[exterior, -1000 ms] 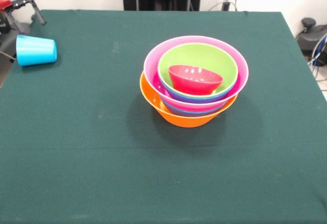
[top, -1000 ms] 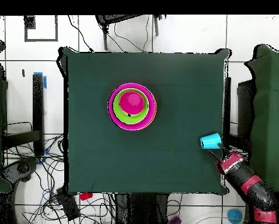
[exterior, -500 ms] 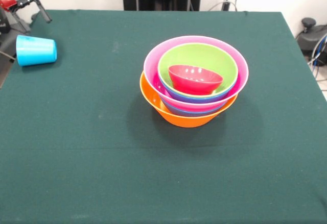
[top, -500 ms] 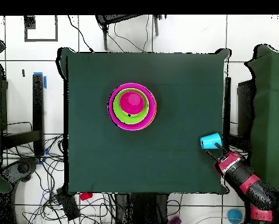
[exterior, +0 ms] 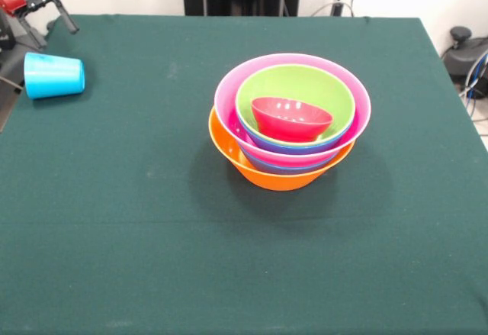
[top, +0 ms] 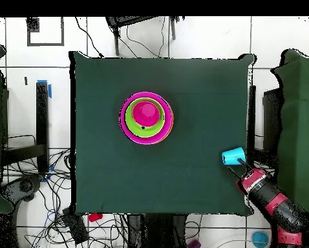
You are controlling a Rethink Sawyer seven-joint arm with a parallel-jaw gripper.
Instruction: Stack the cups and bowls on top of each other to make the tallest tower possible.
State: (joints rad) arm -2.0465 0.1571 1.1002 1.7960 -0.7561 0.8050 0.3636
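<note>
While the gripper (exterior: 44, 7), fingers apart, sits at 11 o'clock from the tipped blue cup (exterior: 53, 75), grasp it squarely, then set it in the red bowl (exterior: 291, 118).

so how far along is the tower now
The five bowls are already nested in one pile mid-table: orange bowl at the bottom, then pink, purple-blue, lime green, and the small red bowl on top. Nothing is in hand: the gripper sits off the table corner, apart from the light-blue cup. That cup, on its side near the table edge, is left to add.
</note>
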